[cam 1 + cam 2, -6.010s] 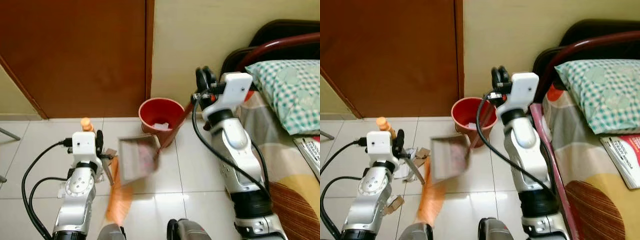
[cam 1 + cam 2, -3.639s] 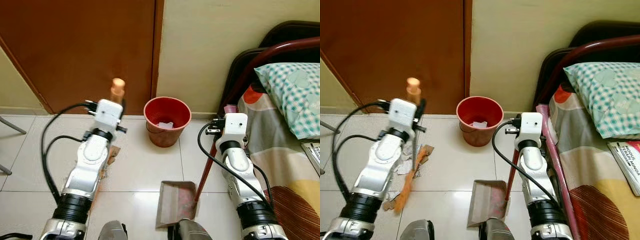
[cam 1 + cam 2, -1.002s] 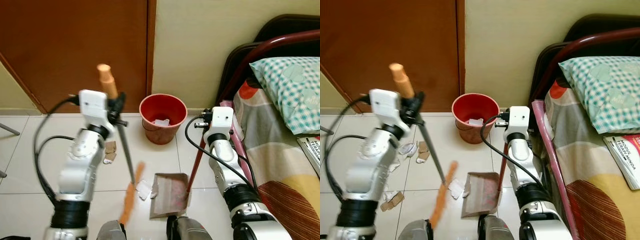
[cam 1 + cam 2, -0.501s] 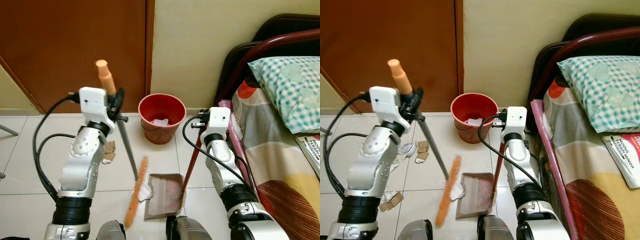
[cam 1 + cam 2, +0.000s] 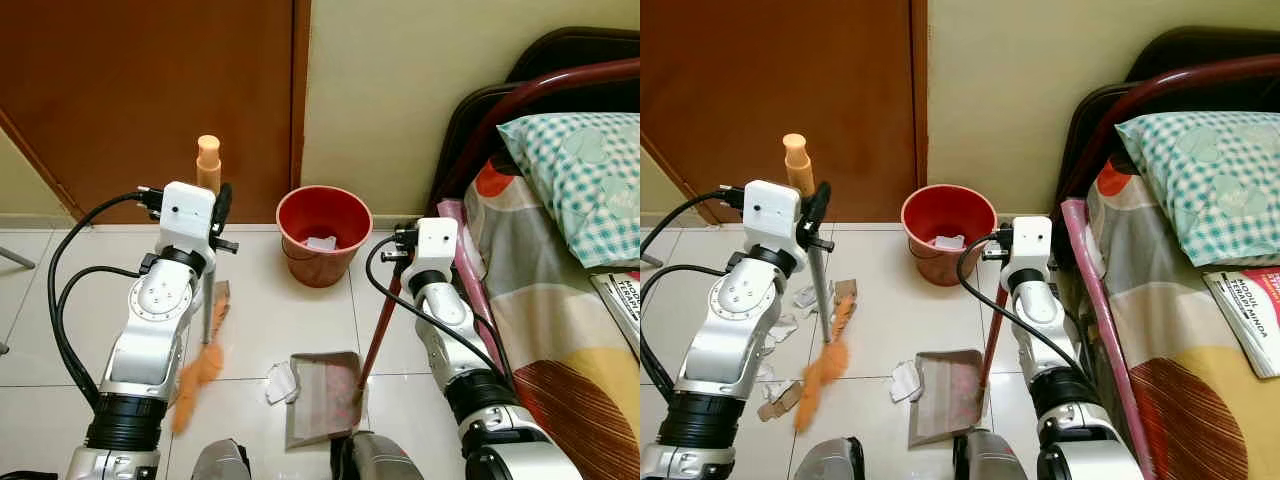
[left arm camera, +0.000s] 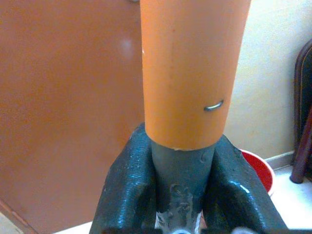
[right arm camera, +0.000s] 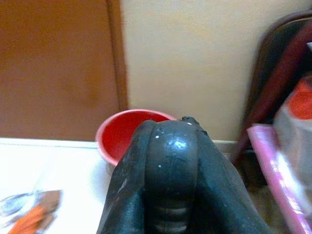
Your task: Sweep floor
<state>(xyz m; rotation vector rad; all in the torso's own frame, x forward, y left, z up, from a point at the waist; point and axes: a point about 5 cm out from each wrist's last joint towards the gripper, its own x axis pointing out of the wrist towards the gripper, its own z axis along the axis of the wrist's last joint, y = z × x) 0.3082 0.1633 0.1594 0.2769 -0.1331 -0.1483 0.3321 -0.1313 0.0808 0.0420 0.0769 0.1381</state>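
Note:
My left gripper (image 5: 219, 208) is shut on the grey shaft of a broom, just below its orange grip (image 5: 208, 158). The blurred orange bristles (image 5: 196, 372) hang low over the tiles beside my left arm. In the left wrist view the orange grip (image 6: 191, 73) stands between the two black fingers (image 6: 127, 187). My right gripper (image 5: 399, 252) is shut on the red handle (image 5: 377, 325) of a grey dustpan (image 5: 322, 398), which rests on the floor between my arms. A crumpled white scrap (image 5: 278, 382) lies at the pan's left edge. Torn cardboard and paper bits (image 5: 781, 397) lie on the tiles.
A red bucket (image 5: 321, 232) holding a paper scrap stands against the wall beyond the dustpan. A brown door (image 5: 150, 100) is behind my left arm. A bed with a dark red frame (image 5: 500, 110), a checked pillow (image 5: 580, 170) and a book (image 5: 1248, 330) borders my right side.
The broom has swung left, away from the dustpan, its shaft now nearly upright and its bristles beside my left arm. A white scrap now lies at the pan's edge. The dustpan has come down to the floor.

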